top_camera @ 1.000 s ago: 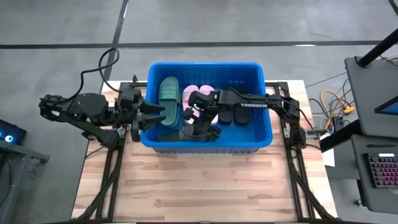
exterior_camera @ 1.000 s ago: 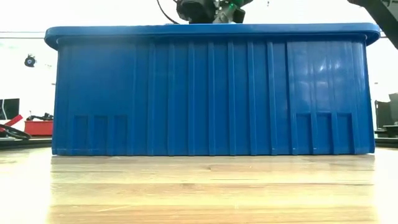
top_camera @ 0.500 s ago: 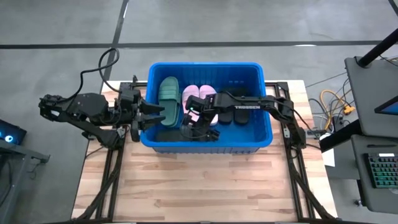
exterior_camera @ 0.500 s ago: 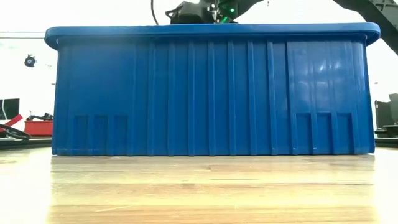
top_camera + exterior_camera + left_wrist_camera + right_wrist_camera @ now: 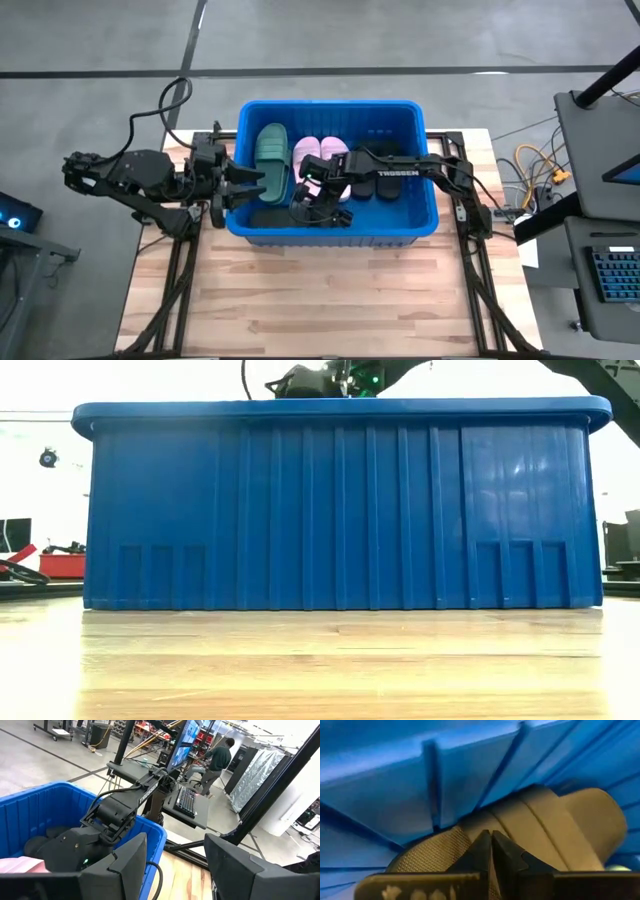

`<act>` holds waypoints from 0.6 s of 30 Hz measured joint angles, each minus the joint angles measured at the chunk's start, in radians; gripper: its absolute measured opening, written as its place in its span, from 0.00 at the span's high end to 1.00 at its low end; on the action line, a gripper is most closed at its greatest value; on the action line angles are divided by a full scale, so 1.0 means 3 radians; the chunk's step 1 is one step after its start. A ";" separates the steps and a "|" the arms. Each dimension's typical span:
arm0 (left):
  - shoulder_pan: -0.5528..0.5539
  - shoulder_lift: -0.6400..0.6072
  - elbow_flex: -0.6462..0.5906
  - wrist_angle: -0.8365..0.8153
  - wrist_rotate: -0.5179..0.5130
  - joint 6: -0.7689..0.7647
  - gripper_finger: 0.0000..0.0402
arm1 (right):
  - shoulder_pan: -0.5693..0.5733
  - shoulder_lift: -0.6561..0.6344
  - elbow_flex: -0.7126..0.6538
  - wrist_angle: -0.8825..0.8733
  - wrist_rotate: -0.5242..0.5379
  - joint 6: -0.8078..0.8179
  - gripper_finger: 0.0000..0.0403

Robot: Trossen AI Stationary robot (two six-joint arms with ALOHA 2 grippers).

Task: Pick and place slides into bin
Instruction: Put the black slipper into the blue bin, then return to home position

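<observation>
The bin (image 5: 432, 212) sits on the desk (image 5: 330, 290), toward its far edge. Inside lie slides: a dark green slide (image 5: 272, 152) at the left, a pink pair (image 5: 322, 150) beside it, and black slides (image 5: 385, 185) to the right. The right gripper (image 5: 491, 851) is down inside the bin, jaws pressed together against a slide's strap. The left gripper (image 5: 175, 865) is at the bin's left wall, jaws spread, holding nothing.

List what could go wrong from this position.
1. The right hand is shut deep inside the blue bin, its tips right over a black sandal by the wall; lifting out it may snag that sandal or scrape the wall.
2. The left hand sits open at the bin's left rim beside the green sandal; a move inward could bump the rim or meet the right arm.
</observation>
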 joint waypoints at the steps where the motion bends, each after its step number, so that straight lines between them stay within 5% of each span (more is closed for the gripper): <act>1: 0.0000 0.0000 0.0000 0.0001 0.0000 0.0000 0.54 | 0.0001 -0.0028 0.0015 -0.0010 0.0019 0.0047 0.98; 7: 0.0000 0.0001 0.0000 0.0003 0.0003 0.0000 0.54 | -0.0019 -0.0211 0.0143 -0.0003 0.0133 0.0275 0.98; 18: 0.0001 0.0015 0.0000 0.0024 -0.0022 0.0285 0.54 | -0.0085 -0.0793 0.0655 0.0209 0.0182 0.1948 0.98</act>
